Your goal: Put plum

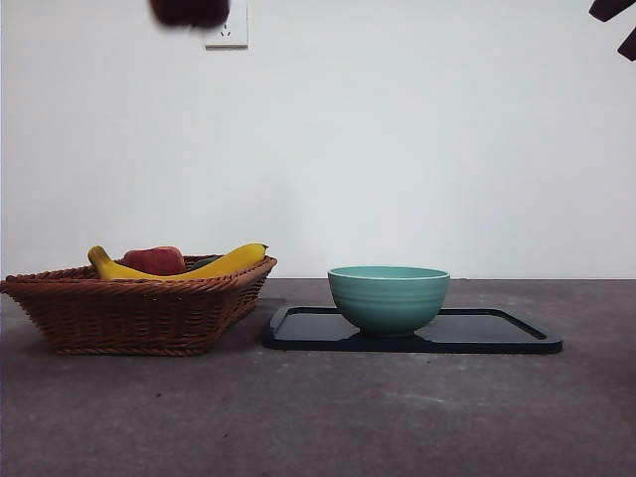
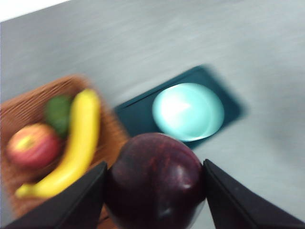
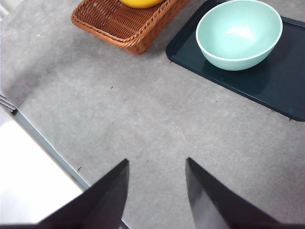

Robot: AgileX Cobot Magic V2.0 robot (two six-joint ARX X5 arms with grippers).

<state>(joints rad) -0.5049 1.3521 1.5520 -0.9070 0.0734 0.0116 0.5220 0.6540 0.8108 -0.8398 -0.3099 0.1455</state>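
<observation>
Two jaws of your left tool (image 2: 155, 191) clamp the plum (image 2: 155, 180) across its widest girth, high above the basket (image 2: 21, 107). It looks glossy, slippery, bruisable; grip gently. Your right tool (image 3: 157, 191) waits open.

No text, label, brand, number or sign can be read in any of the views. The white wall plate (image 1: 227, 30) high on the wall in the front view shows no legible marking. The wicker basket (image 1: 139, 310), the teal bowl (image 1: 389, 298) and the dark tray (image 1: 497, 333) are all plain, and so is the grey counter (image 3: 157, 119). The plum (image 2: 155, 181) carries no sticker, and neither do the banana (image 2: 71, 148) and the red fruit (image 2: 32, 145) in the blurred left wrist view.
</observation>
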